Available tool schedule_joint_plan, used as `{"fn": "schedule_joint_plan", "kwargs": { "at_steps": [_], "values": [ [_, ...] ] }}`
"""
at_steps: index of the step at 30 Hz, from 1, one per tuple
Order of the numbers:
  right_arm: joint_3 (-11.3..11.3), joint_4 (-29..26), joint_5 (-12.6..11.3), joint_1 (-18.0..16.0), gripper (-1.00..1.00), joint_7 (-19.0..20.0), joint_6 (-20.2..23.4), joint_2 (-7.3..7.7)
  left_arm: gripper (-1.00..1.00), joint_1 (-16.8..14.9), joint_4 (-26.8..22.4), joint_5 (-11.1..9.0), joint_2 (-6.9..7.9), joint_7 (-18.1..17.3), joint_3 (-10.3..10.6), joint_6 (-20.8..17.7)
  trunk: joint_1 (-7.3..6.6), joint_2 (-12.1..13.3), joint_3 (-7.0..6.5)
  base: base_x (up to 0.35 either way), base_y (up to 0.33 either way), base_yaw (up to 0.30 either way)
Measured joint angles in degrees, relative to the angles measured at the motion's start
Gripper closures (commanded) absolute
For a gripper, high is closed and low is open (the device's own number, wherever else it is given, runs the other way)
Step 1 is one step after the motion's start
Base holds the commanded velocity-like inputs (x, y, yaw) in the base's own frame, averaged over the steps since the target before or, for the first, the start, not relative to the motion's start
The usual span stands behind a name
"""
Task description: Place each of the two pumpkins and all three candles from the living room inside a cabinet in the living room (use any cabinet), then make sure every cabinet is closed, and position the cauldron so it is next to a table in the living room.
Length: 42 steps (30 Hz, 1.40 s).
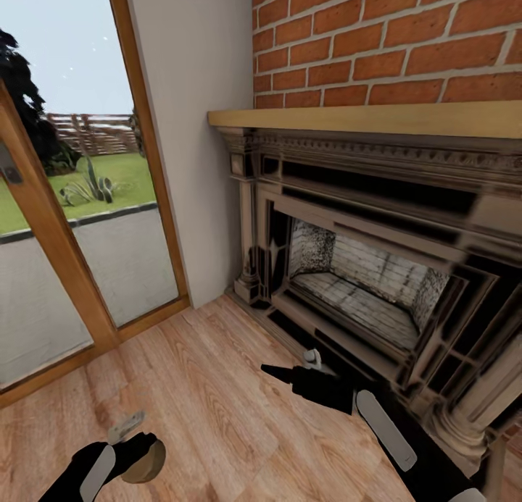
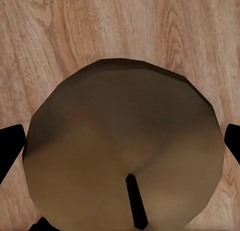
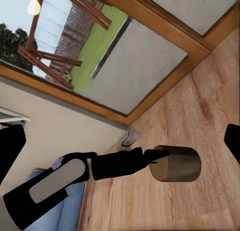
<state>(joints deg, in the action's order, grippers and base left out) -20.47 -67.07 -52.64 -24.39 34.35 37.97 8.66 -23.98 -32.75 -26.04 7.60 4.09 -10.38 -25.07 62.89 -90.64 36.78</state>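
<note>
Straight ahead, I'm facing the big carved fireplace (image 1: 362,285) under red brick, glass door (image 1: 72,234) off to my left, wood floor (image 1: 210,400) below. My right gripper (image 1: 293,368) hangs empty with its jaws wide, close to the hearth; a careless turn could clip that surround. My left gripper (image 1: 134,444) is clamped on a squat brown candle (image 1: 145,462), held low over the floor. It's a smooth cylinder, so I reckon a jolt on the drive to the cabinet could slip it loose. No writing or labels I can read anywhere

The left pincer (image 1: 138,444) hangs low and is closed around a round brown thing (image 1: 145,462). The right pincer (image 1: 279,374) points left.
</note>
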Motion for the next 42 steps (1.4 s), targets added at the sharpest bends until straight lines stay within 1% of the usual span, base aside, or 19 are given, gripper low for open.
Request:
{"fn": "schedule_joint_plan", "kwargs": {
  "at_steps": [1, 2, 17, 26, 31, 42],
  "values": [
    [0.0, 5.2, 0.3, 0.0, -1.0, 0.0, -0.1, 0.01, 1.0, 0.0, 0.0, 0.0, -0.01, 0.0, 0.0, 0.0, 0.01, 0.0, 0.01, -0.106, 0.0, 0.0],
    [0.0, 5.7, 0.0, 0.0, -1.0, 0.0, 0.0, -0.03, 1.0, 0.0, 0.0, 0.0, -0.02, 0.0, 0.1, 0.0, 0.01, 0.0, 0.0, -0.148, 0.0, 0.0],
    [0.0, 5.7, 0.0, 0.0, -1.0, 0.1, 0.0, -0.06, 1.0, 0.1, 0.0, 0.1, -0.04, 0.0, 0.2, 0.4, 0.0, 0.0, 0.0, -0.08, 0.0, 0.0],
    [0.0, 5.7, 0.2, 0.0, -1.0, 0.1, 0.0, -0.09, 1.0, 0.0, 0.0, 0.1, -0.08, 0.0, 0.3, 0.4, 0.02, 0.0, 0.0, -0.221, -0.001, 0.0],
    [0.0, 5.7, 0.3, 0.0, -1.0, 0.1, -0.1, -0.09, 1.0, 0.1, 0.0, 0.1, -0.09, 0.0, 0.3, 0.5, 0.01, 0.0, 0.0, -0.186, -0.101, 0.0],
    [0.3, 5.6, 0.3, 0.0, -1.0, 0.2, -0.1, -0.01, 1.0, 0.1, 0.0, 0.1, -0.04, 0.0, 0.3, 0.6, 0.0, 0.0, 0.0, -0.042, -0.08, 0.0]
  ]
}}
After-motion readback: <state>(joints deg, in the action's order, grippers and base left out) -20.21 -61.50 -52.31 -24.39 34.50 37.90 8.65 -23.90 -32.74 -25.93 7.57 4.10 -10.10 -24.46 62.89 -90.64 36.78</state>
